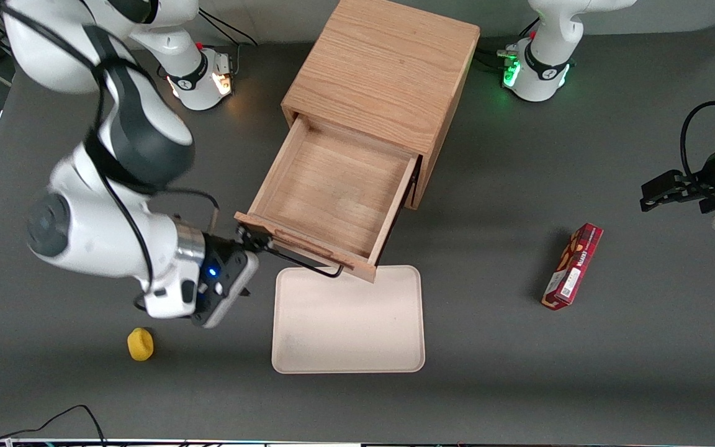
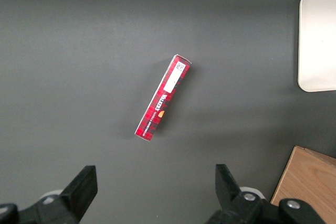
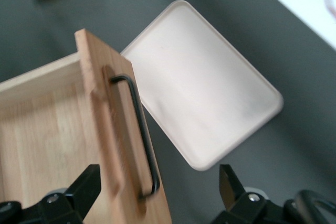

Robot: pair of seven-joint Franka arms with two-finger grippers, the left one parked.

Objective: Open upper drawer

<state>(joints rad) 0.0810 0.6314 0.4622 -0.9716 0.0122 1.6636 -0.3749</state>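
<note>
While upper drawer [image 1: 339, 198] gapes, pincer [image 1: 252, 239] spread beside handle [image 3: 137, 135]

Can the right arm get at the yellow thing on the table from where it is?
Probably yes. The end effector sits at the open upper drawer, by its handle. The yellow thing lies on bare table nearer the front camera, nothing between them. The tray lies off to the side.
</note>
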